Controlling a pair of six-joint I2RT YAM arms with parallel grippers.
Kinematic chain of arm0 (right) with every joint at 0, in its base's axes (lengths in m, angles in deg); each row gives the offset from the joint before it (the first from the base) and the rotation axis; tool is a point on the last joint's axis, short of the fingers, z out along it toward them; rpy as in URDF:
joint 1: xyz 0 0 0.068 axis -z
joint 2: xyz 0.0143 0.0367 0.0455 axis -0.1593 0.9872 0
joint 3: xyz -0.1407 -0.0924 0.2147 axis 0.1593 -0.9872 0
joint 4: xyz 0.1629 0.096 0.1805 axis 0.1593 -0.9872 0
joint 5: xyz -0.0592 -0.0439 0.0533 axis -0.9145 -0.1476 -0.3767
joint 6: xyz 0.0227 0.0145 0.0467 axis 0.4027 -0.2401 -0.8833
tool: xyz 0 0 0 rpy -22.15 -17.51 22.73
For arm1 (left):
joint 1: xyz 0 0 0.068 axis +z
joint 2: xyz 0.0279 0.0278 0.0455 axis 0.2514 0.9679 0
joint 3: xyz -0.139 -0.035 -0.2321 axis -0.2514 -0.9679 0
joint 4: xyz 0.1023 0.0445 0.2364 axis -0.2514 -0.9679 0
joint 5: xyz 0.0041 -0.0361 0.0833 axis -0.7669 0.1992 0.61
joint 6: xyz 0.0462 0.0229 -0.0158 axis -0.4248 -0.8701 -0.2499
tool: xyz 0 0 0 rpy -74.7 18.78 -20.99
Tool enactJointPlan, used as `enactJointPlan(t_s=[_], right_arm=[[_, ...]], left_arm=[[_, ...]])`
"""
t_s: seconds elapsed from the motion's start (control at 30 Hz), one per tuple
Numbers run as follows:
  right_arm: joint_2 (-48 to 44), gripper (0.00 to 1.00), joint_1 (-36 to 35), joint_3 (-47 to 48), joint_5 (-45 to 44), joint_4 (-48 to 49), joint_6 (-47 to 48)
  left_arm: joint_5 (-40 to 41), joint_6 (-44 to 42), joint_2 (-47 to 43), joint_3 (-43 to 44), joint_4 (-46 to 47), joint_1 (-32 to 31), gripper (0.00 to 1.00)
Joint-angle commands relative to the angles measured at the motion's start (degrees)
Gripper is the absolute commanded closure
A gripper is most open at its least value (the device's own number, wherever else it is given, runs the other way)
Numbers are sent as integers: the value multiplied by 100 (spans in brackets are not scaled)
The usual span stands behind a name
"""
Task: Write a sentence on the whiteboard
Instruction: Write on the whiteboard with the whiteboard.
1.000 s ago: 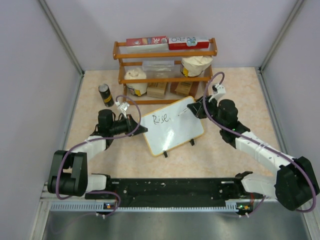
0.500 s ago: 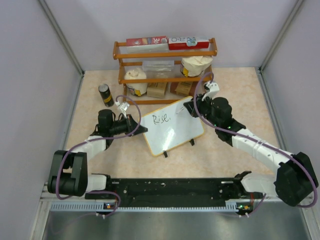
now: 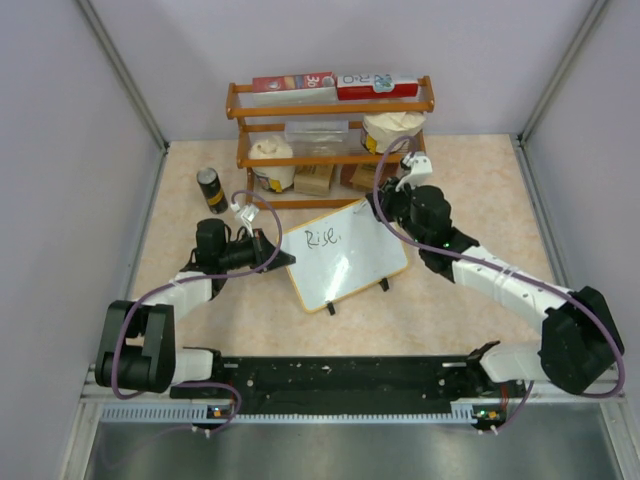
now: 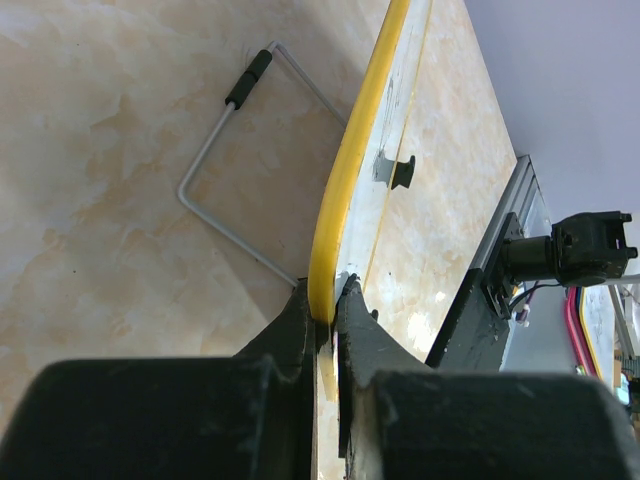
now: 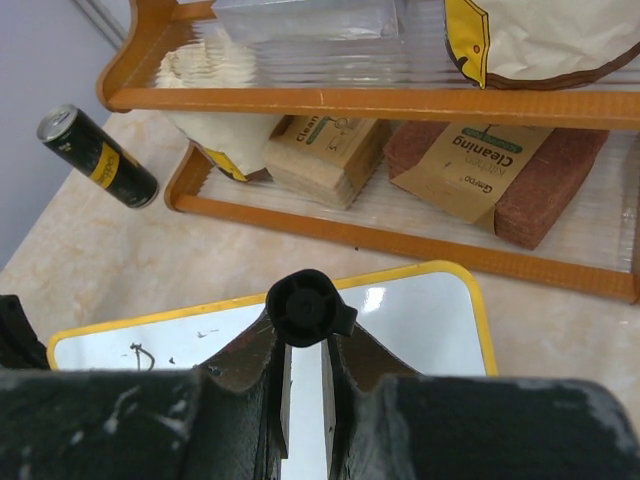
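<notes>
White board, mostly bare, is what your next stroke turns on. The whiteboard (image 3: 350, 262) sits mid-table, propped on its feet, and in the top view its long axis runs from near-left up to far-right. The sentence (image 3: 322, 238) reads only "Rise," near the board's upper left, so by my judgement the next word belongs on the blank stretch just right of it.

Your right gripper (image 3: 383, 207) hangs at the board's far-right corner. That blank patch lies to its left and a little toward the arm bases, and the right arm is the nearer one to it. Its fingers are closed round a black marker (image 5: 305, 308), seen end-on. The tip is hidden, so you cannot tell whether it touches the surface.

Your left gripper (image 3: 280, 253) is clamped on the board's left edge, with the frame pinched between both fingers to steady it.
</notes>
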Motion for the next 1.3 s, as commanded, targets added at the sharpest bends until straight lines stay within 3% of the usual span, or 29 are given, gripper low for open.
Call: enactJointPlan(t_s=[0.0, 0.47, 1.27], right_arm=[[200, 100, -33, 341, -108, 157, 100], [385, 100, -24, 210, 322, 17, -67], [-186, 100, -33, -555, 498, -212, -23]], left_arm=[[1105, -774, 39, -193, -222, 13, 100], [1105, -774, 39, -202, -214, 13, 100], [1123, -774, 30, -202, -214, 13, 100]])
